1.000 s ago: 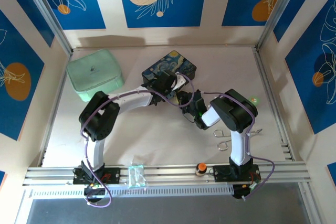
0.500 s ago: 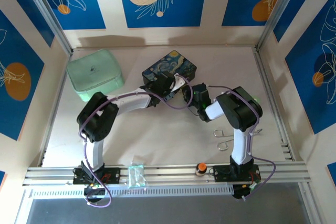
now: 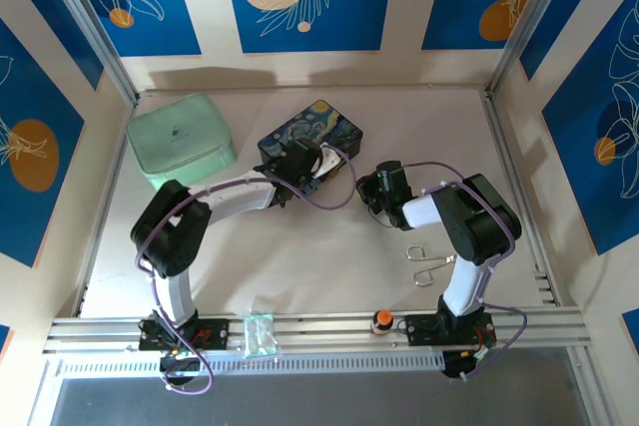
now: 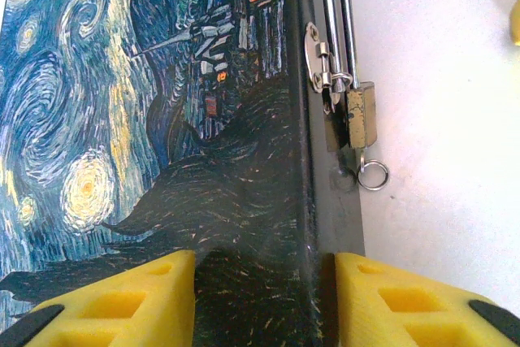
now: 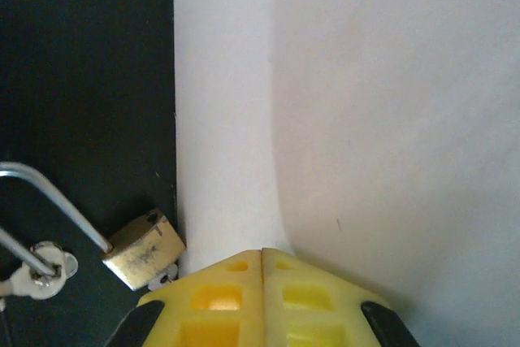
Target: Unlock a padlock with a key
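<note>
The brass padlock [image 4: 360,115] hangs by its silver shackle [image 4: 329,14] from the hasp [image 4: 318,62] on the side of the starry-night tin [image 3: 310,135]. A small silver ring [image 4: 374,175] dangles below the padlock body. My left gripper [image 4: 265,298] is shut on the tin's near edge, one yellow finger [image 4: 138,294] over the lid and the other against the side wall. In the right wrist view the padlock [image 5: 145,249] sits beside my right gripper [image 5: 262,259], which is shut with nothing between its pads. A silvery bit of the key [image 5: 168,275] peeks out under the padlock.
A mint green case [image 3: 180,142] stands at the back left. Silver bent-wire loops [image 3: 427,266] lie near the right arm's base. An orange knob [image 3: 381,321] and a clear plastic piece [image 3: 260,334] sit on the front rail. Walls close in on three sides.
The tin has slid left and slightly nearer with my left gripper on it. My right gripper has swung right and back, away from the tin, and its jaws have closed.
</note>
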{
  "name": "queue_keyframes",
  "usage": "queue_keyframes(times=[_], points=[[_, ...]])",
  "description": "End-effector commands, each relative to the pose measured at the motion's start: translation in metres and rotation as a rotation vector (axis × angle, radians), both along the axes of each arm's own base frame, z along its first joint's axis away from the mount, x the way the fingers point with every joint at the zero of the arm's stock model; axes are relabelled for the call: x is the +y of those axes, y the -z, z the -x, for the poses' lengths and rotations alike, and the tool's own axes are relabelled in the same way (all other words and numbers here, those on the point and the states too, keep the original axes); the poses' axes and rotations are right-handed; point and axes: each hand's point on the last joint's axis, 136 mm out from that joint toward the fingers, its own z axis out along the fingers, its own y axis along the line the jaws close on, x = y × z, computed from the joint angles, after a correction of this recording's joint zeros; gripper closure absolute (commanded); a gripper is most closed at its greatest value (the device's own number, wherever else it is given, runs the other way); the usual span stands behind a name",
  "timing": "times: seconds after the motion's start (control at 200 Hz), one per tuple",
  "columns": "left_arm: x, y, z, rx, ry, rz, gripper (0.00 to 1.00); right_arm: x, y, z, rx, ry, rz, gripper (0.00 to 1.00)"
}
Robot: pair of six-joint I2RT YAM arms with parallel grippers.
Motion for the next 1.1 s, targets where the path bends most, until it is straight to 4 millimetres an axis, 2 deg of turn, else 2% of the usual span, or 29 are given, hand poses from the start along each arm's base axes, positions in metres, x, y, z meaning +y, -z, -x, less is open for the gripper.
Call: queue_keyframes(times=[0.0,0.08,0.2,0.37,0.51,0.595,0.68,0.74,0.85,1.015,1.091], points=[[0.022,0.025,0.02,0.111,-0.014,-0.055,0.54,0.027,-0.019,0.006,-0.068,-0.222,0.046,0.86],[0.02,0.024,0.021,0.114,-0.01,-0.045,0.54,0.04,-0.019,0.009,-0.077,-0.337,0.148,0.67],[0.02,0.021,0.022,0.117,0.001,-0.043,0.54,0.042,-0.02,0.013,-0.123,-0.391,0.375,0.57],[0.013,0.022,0.026,0.148,0.022,0.0,0.54,0.065,-0.024,0.016,-0.232,-0.465,0.308,0.53],[0.012,0.022,0.026,0.158,0.025,-0.001,0.54,0.07,-0.017,0.012,-0.233,-0.46,0.494,0.5],[0.012,0.023,0.027,0.162,0.03,-0.006,0.54,0.071,-0.012,0.004,-0.221,-0.432,0.569,0.5],[0.011,0.022,0.027,0.165,0.034,0.0,0.54,0.08,-0.013,-0.004,-0.256,-0.42,0.485,0.51],[0.011,0.023,0.029,0.171,0.037,0.0,0.54,0.076,-0.01,-0.012,-0.258,-0.359,0.46,0.52],[0.01,0.025,0.032,0.189,0.048,0.004,0.54,0.063,-0.011,-0.026,-0.278,-0.254,0.491,0.59],[0.006,0.029,0.041,0.231,0.079,0.023,0.55,0.07,-0.029,-0.048,-0.371,-0.191,0.433,0.72],[0.008,0.031,0.043,0.234,0.073,0.019,0.55,0.053,-0.027,-0.055,-0.322,-0.104,0.387,0.79]])
